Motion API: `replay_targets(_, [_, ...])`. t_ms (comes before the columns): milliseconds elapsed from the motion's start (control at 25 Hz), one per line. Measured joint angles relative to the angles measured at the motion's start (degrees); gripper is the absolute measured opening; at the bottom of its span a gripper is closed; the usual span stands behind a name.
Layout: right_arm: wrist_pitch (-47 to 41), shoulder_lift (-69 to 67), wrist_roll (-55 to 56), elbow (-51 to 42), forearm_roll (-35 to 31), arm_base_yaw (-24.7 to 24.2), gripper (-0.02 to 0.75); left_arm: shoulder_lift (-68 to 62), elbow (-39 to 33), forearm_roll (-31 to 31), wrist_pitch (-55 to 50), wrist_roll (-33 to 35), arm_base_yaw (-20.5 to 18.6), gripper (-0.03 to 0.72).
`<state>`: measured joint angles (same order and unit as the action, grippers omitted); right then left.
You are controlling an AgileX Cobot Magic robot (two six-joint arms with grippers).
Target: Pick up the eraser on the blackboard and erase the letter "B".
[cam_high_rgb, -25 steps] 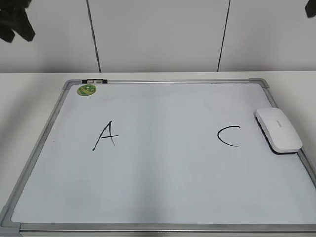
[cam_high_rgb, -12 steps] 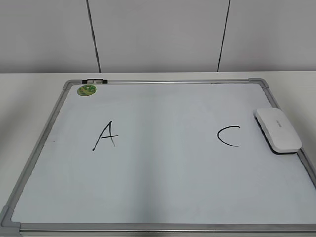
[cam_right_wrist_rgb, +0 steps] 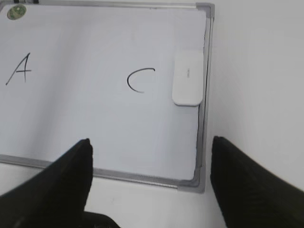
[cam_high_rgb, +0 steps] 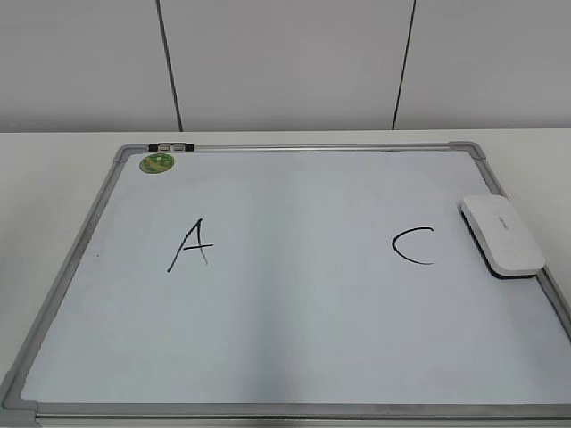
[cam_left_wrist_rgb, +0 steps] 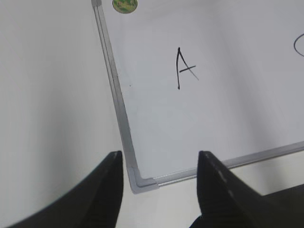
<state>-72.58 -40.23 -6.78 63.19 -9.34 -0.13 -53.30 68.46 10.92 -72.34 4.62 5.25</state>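
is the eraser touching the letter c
Apart. The right wrist view shows a bare strip of whiteboard between the eraser and the letter C; the exterior view agrees.

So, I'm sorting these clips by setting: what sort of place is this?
Probably a lab or office test bench, not a classroom: the whiteboard lies flat on a plain white table with the eraser on it, and bare white wall panels stand behind.
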Motion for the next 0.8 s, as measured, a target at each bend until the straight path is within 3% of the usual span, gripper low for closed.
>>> replay_targets(400, [1.97, 19.07, 0.42, -21.57, 3.36, 0.0, 0.592, 15.19, -14.87, -3.51, -0.14, -2.97, 0.0, 0.365])
replay_targets(800, [2.67, 26.8, 2.27, -29.58, 12.32, 0.0, 0.592, 26.32, -34.58, -4.46, 4.42, -3.07, 0.0, 0.365])
